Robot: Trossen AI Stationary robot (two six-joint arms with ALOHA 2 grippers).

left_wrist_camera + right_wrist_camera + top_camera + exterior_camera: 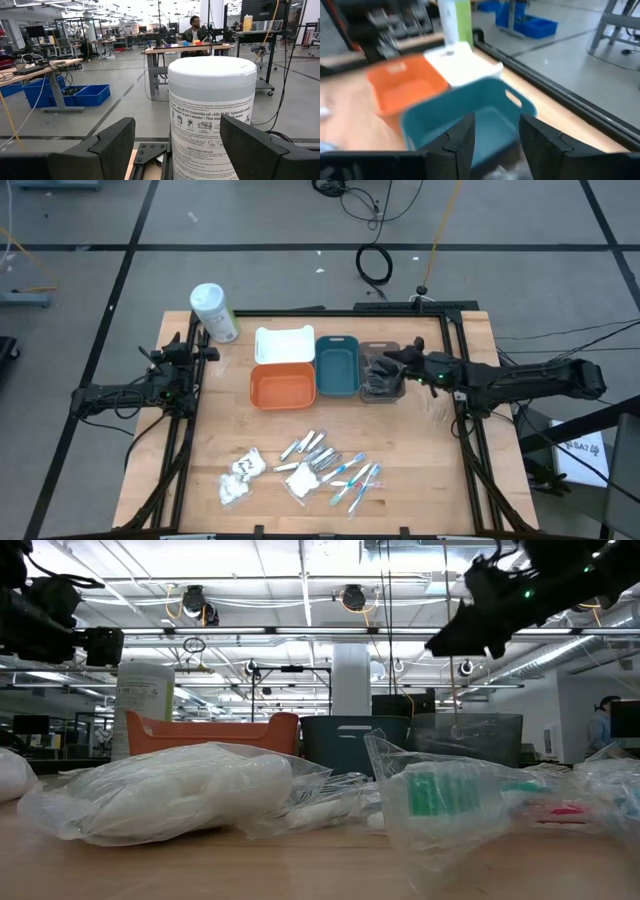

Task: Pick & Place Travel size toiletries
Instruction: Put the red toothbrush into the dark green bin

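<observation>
Hovering right pincer [383,364] over grey tray [381,389] edge.

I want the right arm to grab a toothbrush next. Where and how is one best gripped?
Probably at mid-handle, from straight above. The toothbrushes lie flat on the table as slim sticks, fanned diagonally, so the jaws should close across a handle's narrow width. The outermost one on the right of the pile has the most room beside it. The right gripper hangs over the grey tray.

Grey floor [250,220], blue bins [75,95], distant workbenches [187,48], ceiling lights [355,597].
</observation>
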